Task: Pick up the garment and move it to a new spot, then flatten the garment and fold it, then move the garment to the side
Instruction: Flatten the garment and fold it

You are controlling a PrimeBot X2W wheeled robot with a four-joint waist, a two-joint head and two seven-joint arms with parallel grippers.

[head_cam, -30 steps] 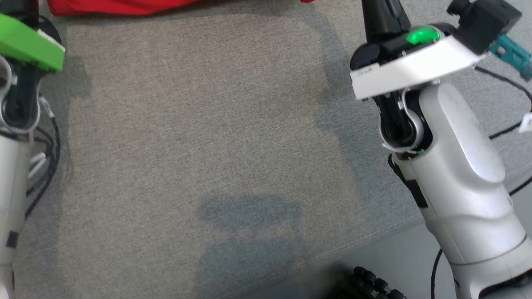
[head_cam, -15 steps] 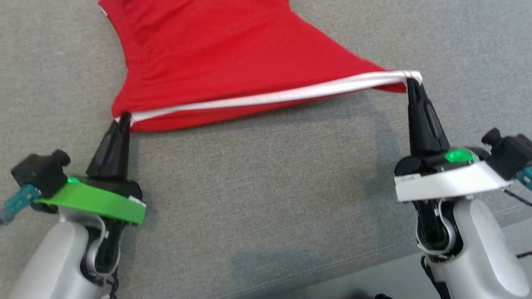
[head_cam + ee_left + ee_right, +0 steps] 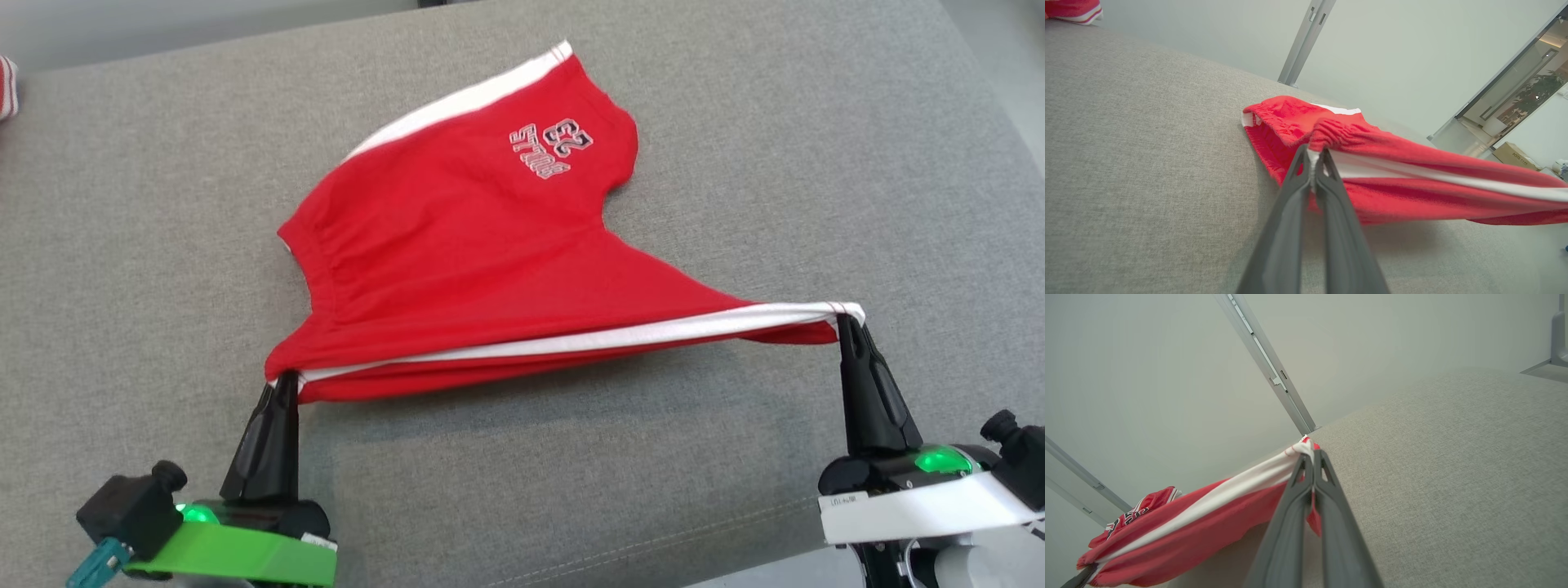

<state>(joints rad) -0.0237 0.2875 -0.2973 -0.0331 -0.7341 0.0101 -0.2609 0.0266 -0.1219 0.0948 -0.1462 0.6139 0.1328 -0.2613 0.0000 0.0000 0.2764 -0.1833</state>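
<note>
Both sets of jaws are pinched shut on the red garment (image 3: 457,245): the left jaws clamp the gathered waistband corner and the right jaws the bunched end of its white stripe, with the cloth caught between the tips hidden. Stretched between them, the near edge hangs just off the grey fabric surface (image 3: 122,245), while the far leg lies on it, its white print upside down and hard to read. One red-and-white striped cloth (image 3: 6,86) is cut off at the head view's left edge.
</note>
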